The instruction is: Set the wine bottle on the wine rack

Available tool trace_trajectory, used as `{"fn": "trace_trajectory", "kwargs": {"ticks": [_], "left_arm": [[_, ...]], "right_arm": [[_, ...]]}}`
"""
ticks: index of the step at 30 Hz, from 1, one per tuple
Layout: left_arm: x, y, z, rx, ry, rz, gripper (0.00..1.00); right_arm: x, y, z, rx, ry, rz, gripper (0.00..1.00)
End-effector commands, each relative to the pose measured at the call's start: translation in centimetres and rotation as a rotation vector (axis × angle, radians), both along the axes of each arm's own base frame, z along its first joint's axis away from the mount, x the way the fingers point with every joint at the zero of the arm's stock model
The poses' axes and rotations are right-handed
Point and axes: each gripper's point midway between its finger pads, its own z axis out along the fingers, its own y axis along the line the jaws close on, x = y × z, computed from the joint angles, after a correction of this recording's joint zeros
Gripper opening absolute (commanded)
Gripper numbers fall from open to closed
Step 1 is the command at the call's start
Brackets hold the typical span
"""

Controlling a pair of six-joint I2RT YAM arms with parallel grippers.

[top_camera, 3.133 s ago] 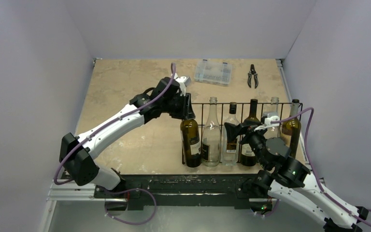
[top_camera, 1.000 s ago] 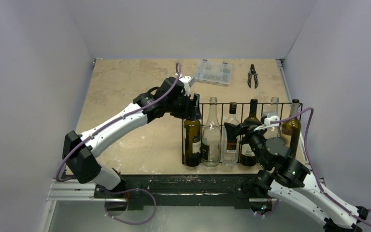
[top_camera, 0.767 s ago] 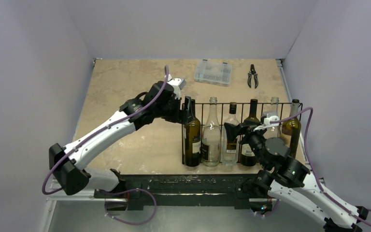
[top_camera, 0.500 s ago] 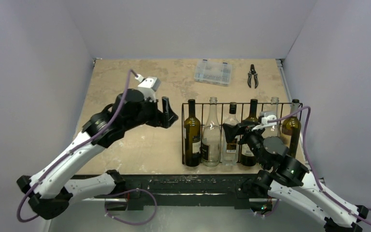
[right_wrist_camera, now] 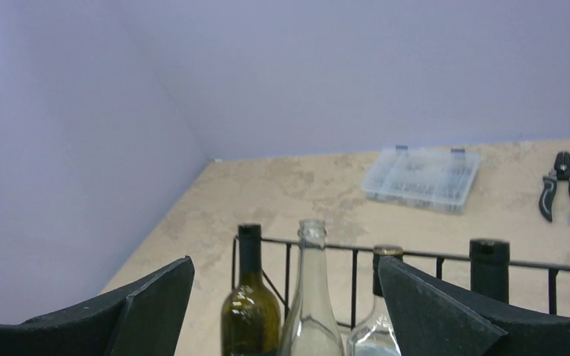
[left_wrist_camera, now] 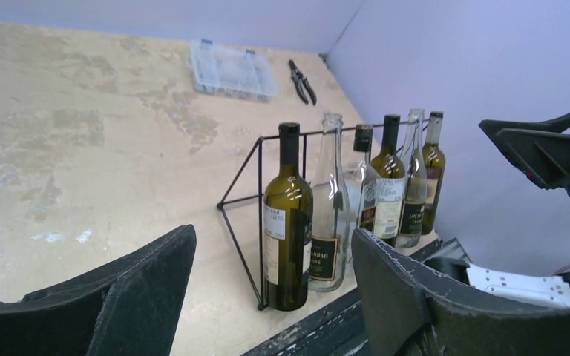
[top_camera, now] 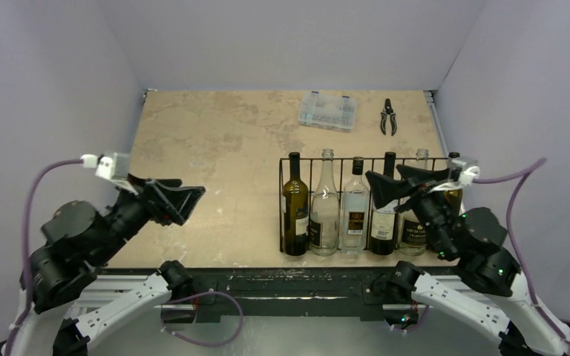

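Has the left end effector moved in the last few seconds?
Yes. The left end effector has drawn back left and toward the near edge, away from the wine rack, where the dark bottle stands.

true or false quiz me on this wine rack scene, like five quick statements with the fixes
1. Six bottles stand upright in the wine rack. True.
2. The left gripper holds a bottle. False: it is open and empty, well left of the rack.
3. The pliers lie inside the clear compartment box. False: they lie on the table, to its right.
4. The leftmost bottle is dark glass. True.
5. The right gripper is shut. False: it is open, above the rack.
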Motion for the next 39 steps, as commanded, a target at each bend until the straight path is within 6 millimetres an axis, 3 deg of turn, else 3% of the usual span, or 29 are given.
{"fn": "trace_trajectory", "kwargs": {"ticks": [1,7,16,24,39], "left_arm": [[-2.1,4.7,3.0,-0.063,-0.115,0.096,0.77],[-4.8,9.7,4.3,-0.128,-0.224,0.189,0.77],[-7.9,14.5,5.3,-0.175,-0.339,0.255,0.77],[-9.0,16.4,5.2,-0.185,-0.369,0.285,0.77],[-9.2,17.1,4.9,-0.185,-0.386,0.306,0.78]], "right_arm": [[-1.8,-2.4,5.9,0.053,-0.108,0.003,0.99],[-3.9,-4.8,10.5,0.15,-0.195,0.007,0.99],[-5.8,-6.2,13.8,0.196,-0.266,0.047,0.99],[-5.7,-6.3,13.7,0.204,-0.259,0.039,0.99],[-5.4,-6.6,13.0,0.238,-0.251,0.011,0.99]]}}
